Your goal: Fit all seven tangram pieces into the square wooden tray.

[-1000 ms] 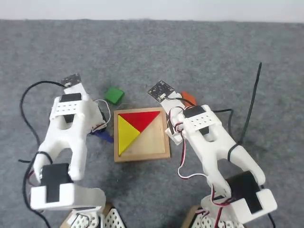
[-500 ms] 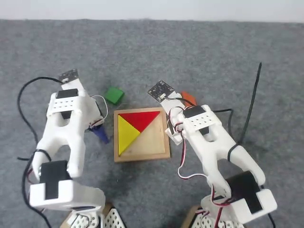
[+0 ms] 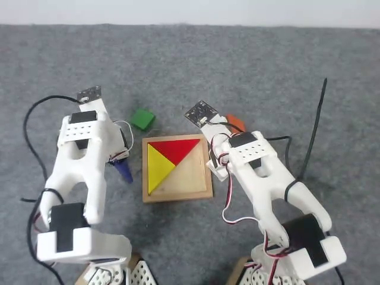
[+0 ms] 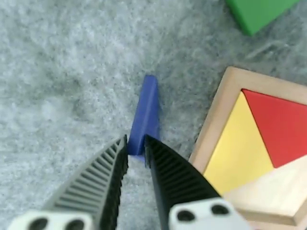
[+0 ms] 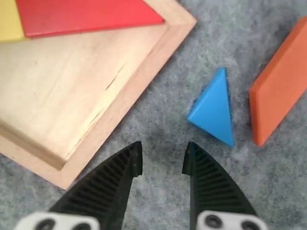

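High view: the square wooden tray [image 3: 178,191] sits between the arms, with a red triangle [image 3: 175,148] and a yellow triangle [image 3: 157,167] inside, and a green block [image 3: 142,119] nearby. Left wrist view: the left gripper [image 4: 135,146] is pinching the end of a thin dark blue piece [image 4: 146,112] just beside the tray. Right wrist view: the right gripper [image 5: 162,160] has its jaws spread by the tray's corner, near a light blue triangle [image 5: 214,110] and an orange parallelogram [image 5: 280,91].

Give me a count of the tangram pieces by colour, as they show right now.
Red piece: 1
Yellow piece: 1
Dark blue piece: 1
Green piece: 1
Orange piece: 1
Light blue piece: 1
Total: 6 pieces in view.
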Tool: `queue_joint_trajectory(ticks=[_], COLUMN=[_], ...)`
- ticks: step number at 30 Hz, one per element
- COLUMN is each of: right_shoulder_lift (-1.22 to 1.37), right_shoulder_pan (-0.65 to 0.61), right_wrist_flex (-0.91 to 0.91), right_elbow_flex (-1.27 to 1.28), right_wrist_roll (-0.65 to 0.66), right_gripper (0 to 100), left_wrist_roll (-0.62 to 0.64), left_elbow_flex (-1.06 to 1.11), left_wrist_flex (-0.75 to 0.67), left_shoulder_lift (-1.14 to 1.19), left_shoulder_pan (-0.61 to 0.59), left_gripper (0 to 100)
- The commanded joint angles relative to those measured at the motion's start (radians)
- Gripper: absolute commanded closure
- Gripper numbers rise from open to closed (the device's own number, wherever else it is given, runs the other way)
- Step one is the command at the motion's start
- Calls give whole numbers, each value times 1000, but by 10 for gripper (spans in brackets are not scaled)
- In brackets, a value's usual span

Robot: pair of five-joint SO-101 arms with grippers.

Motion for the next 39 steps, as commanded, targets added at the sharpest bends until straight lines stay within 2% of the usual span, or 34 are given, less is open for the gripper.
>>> queue_joint_trajectory(ticks=[1, 7, 17, 21, 30, 35, 39], right_shoulder_lift=[-62, -62, -65, -65, -67, -67, -67], right_shoulder_pan=[-7, -4, -4, -4, -4, -4, -4], right_wrist_flex=[-8, -8, -8, -8, -8, -8, -8], right_elbow_flex=[0, 0, 0, 0, 0, 0, 0], right_wrist_roll=[11, 11, 11, 11, 11, 11, 11], right_gripper=[843, 843, 843, 843, 843, 843, 843], left_wrist_roll=[-9, -9, -11, -14, -18, -68, -63], left_elbow_flex=[-7, -7, -1, 1, -4, -54, -113], left_wrist_flex=[25, 28, 29, 29, 31, 123, 181], left_shoulder_lift=[-6, -8, -3, 3, -6, -8, 3], left_shoulder_pan=[14, 132, 216, 204, 91, 95, 87], left_gripper=[989, 990, 990, 989, 988, 985, 889])
